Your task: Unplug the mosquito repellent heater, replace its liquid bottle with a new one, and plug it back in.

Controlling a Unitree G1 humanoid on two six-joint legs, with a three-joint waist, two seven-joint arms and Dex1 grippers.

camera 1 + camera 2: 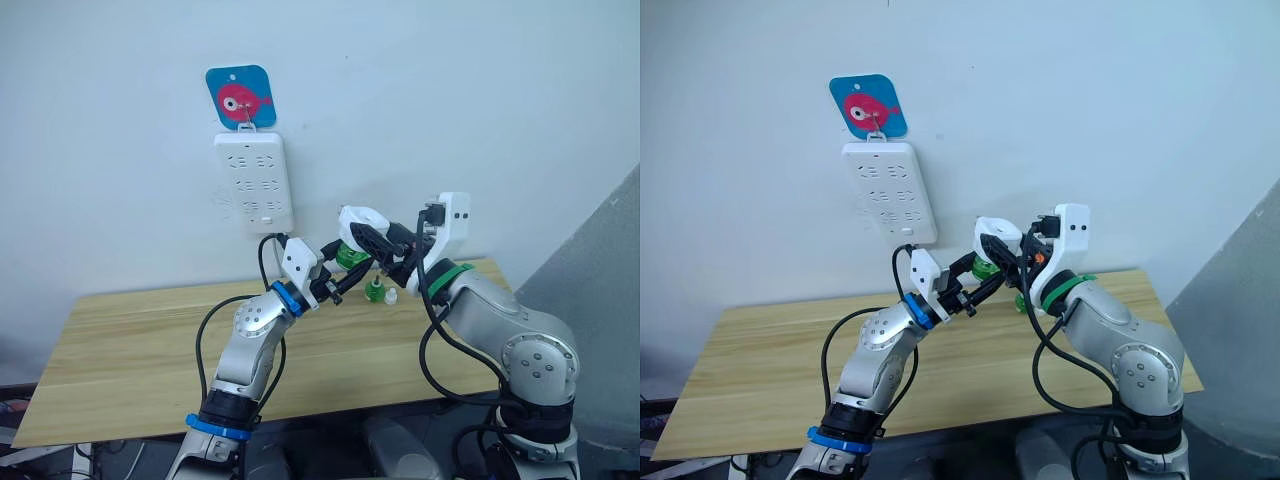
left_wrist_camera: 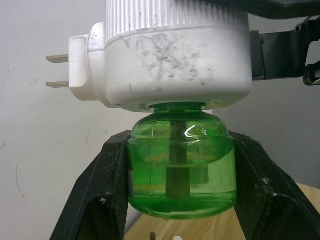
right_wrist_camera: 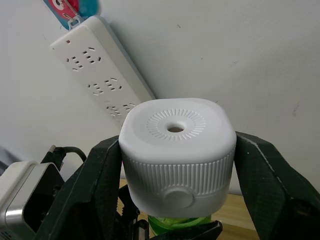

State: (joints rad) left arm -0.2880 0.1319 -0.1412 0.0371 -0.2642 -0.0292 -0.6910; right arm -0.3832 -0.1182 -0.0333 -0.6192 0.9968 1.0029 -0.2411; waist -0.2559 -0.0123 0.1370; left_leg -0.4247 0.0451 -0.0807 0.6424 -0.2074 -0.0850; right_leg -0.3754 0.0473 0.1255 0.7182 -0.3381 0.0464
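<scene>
Above the table's (image 1: pixel 150 330) back edge, the unplugged heater (image 3: pixel 177 150) sits clamped in the right gripper (image 3: pixel 177 165), and the left gripper (image 2: pixel 182 170) is clamped on its green bottle (image 2: pixel 181 167). Bottle swap and replugging into the power strip (image 1: pixel 254 180) remain; a small green bottle and a small white cap wait on the table.

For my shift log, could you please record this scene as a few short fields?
heater: mosquito repellent heater unplugged, held in the air, prongs bare
right gripper: shut on the heater's white body
left gripper: shut on the green bottle under the heater
bottle: still attached to the heater
power strip: on the wall
table: small green bottle standing on it
</scene>
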